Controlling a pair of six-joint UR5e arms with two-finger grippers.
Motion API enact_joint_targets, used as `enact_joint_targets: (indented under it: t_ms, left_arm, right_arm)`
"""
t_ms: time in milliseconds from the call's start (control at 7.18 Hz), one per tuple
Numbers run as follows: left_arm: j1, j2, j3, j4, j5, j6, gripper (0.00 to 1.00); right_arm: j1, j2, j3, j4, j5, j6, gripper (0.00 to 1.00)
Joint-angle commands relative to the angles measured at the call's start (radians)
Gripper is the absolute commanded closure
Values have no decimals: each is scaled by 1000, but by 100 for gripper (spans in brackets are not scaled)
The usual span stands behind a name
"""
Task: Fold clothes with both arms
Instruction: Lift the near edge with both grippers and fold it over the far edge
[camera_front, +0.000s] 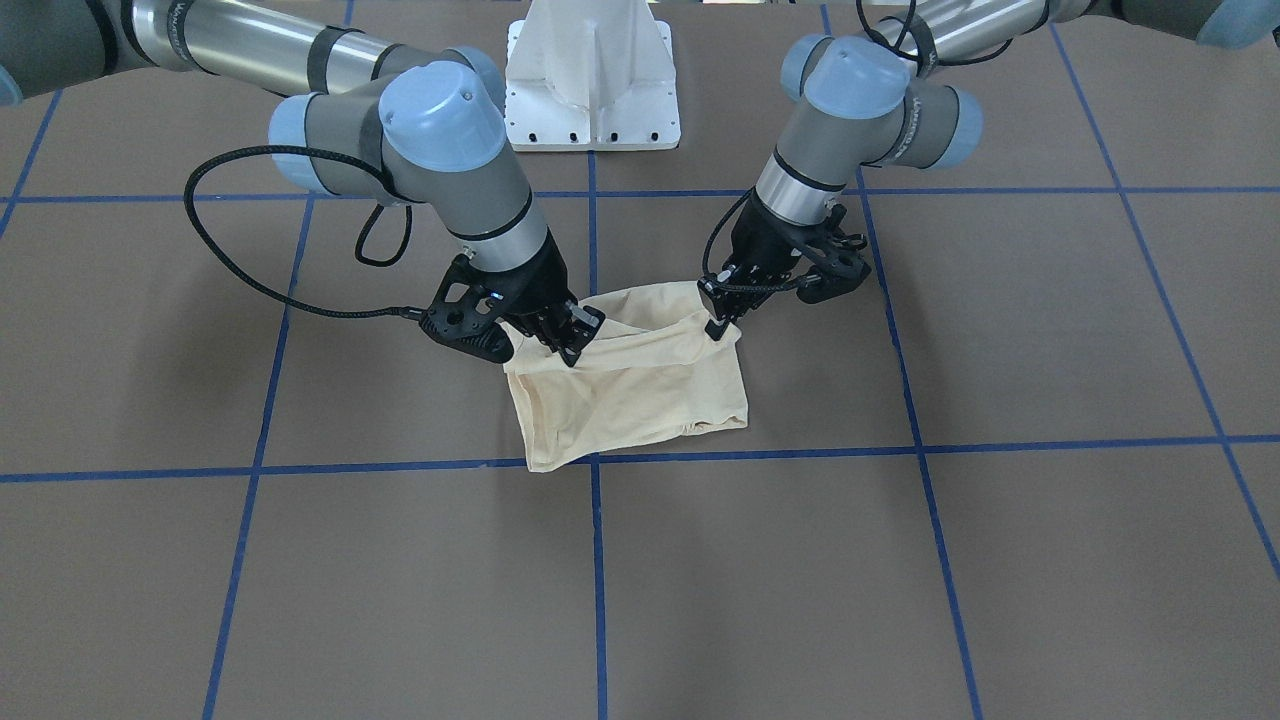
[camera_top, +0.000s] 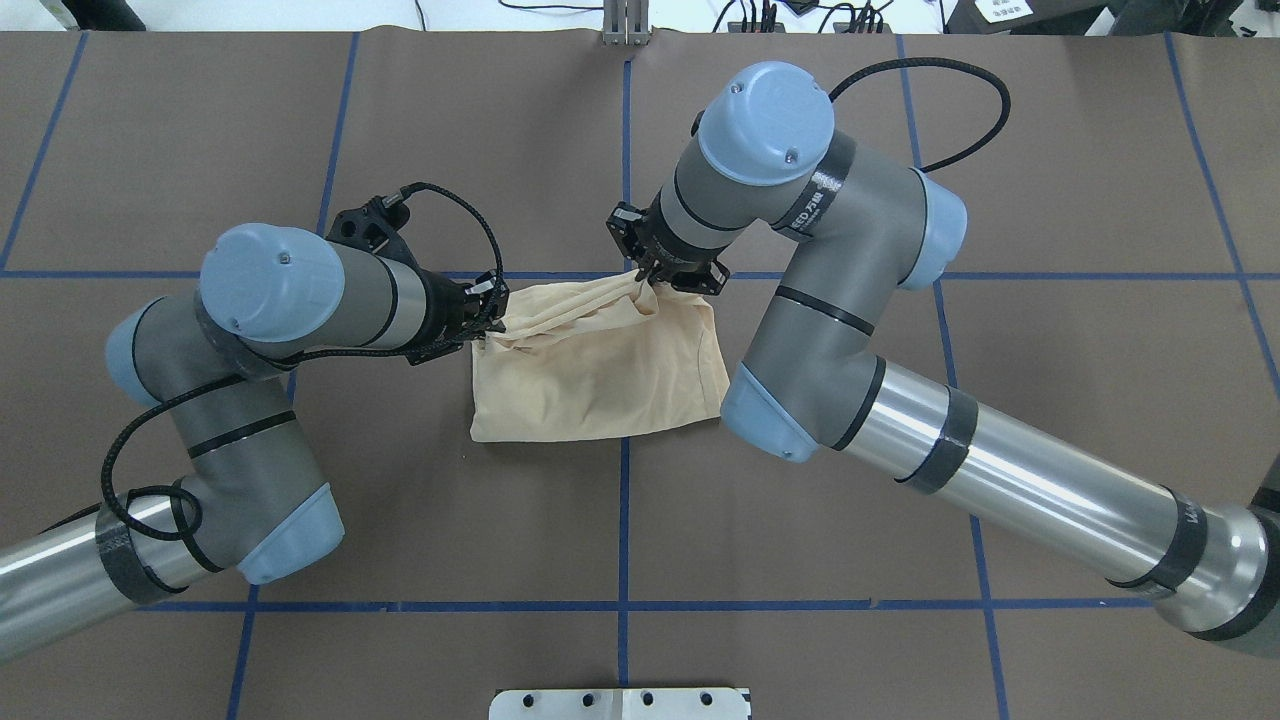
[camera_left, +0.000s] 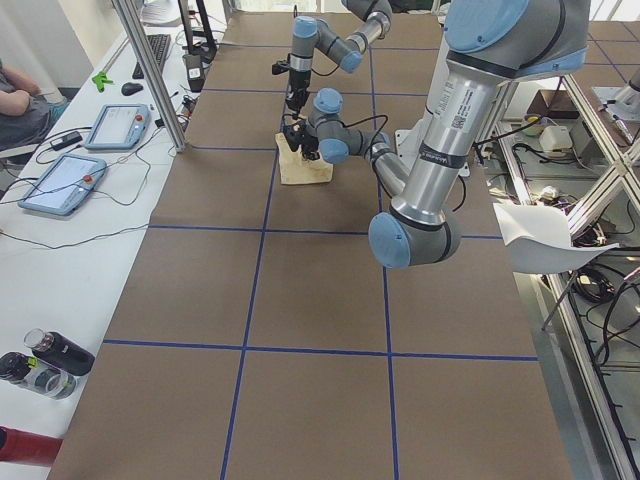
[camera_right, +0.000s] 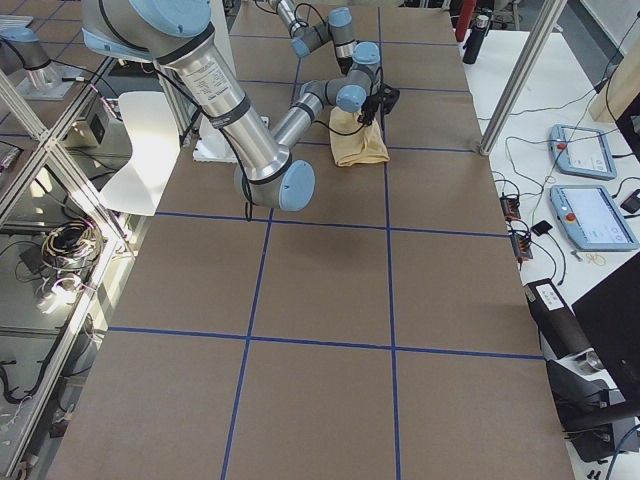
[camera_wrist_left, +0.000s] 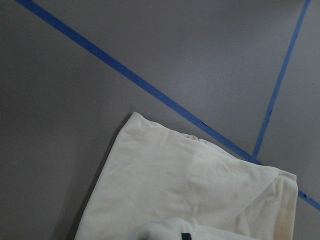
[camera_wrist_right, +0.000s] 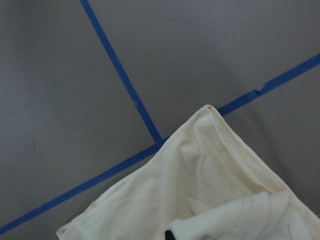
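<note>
The clothes are one cream-yellow shirt, folded into a small packet near the table's middle, with no print showing. It appears small in the side views. My left gripper is shut on a raised edge of the shirt at one corner. My right gripper is shut on the same raised edge at the other corner. The fabric stretches in creases between them. Both wrist views look down on the flat lower layer.
The brown table top is crossed by blue tape lines. The white pedestal base stands behind the shirt. Off the operators' edge are control tablets, bottles, a metal post and a seated person.
</note>
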Motion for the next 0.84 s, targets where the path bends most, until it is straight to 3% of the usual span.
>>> enact_joint_targets:
  t_ms: [0,696]
  left_arm:
    - [-14,-8,23,-1,1,1,100]
    - [-26,-9,101,-75,2,0,100]
  right_arm:
    - [3,43,-85,13,-8,0,100]
    - [8,45,-168,57,-25,1,100]
